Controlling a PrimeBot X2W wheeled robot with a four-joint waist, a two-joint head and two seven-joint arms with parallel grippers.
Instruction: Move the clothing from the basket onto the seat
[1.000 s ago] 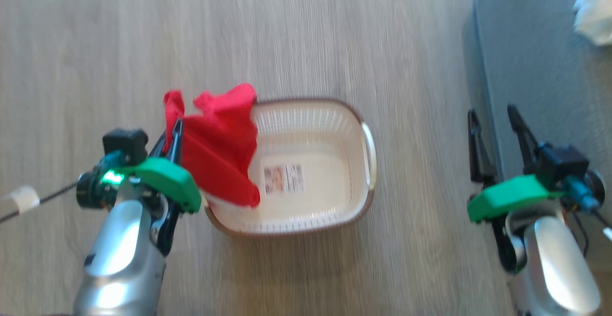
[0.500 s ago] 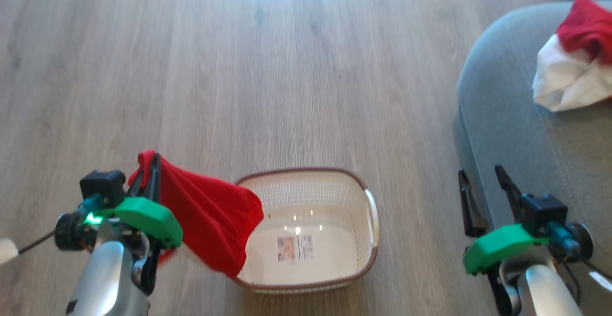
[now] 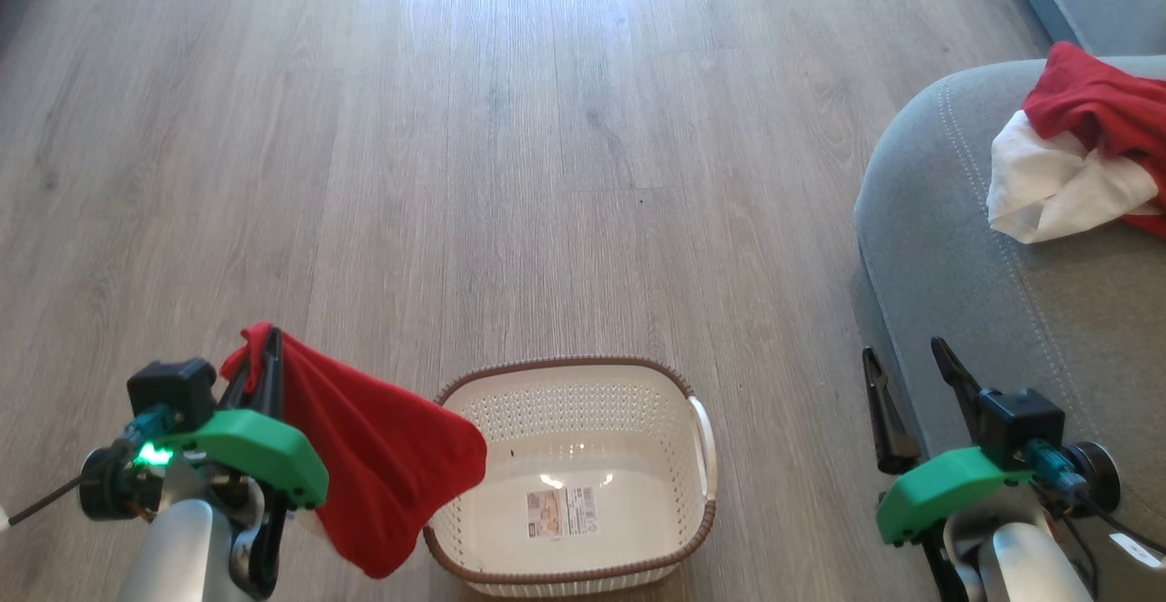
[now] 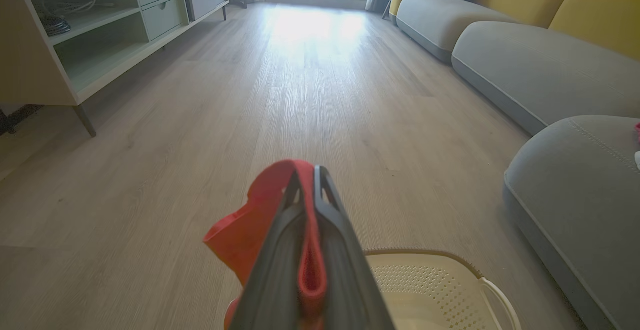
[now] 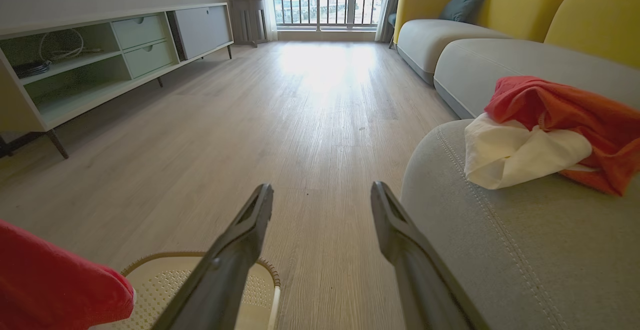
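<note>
My left gripper (image 3: 264, 356) is shut on a red garment (image 3: 383, 465) that hangs from its fingertips to the left of the basket and over its left rim; the same red garment (image 4: 250, 225) is pinched between the dark fingers in the left wrist view. The cream basket (image 3: 674, 538) stands on the floor with just its label (image 3: 560, 511) inside. My right gripper (image 3: 906, 365) is open, with nothing between its fingers, beside the grey seat (image 3: 966, 311). A white piece (image 3: 1048, 188) and a red piece (image 3: 1102, 106) lie bunched on the seat (image 5: 525, 250).
Wooden floor (image 3: 510, 174) stretches ahead. A low cabinet (image 5: 100, 65) with shelves and drawers lines the left wall. Grey and yellow sofa sections (image 5: 475, 35) run along the right, towards a window.
The head camera has tilted up, so basket and grippers sit lower in view and more of the seat shows. The red garment has been lifted clear of the basket's inside.
</note>
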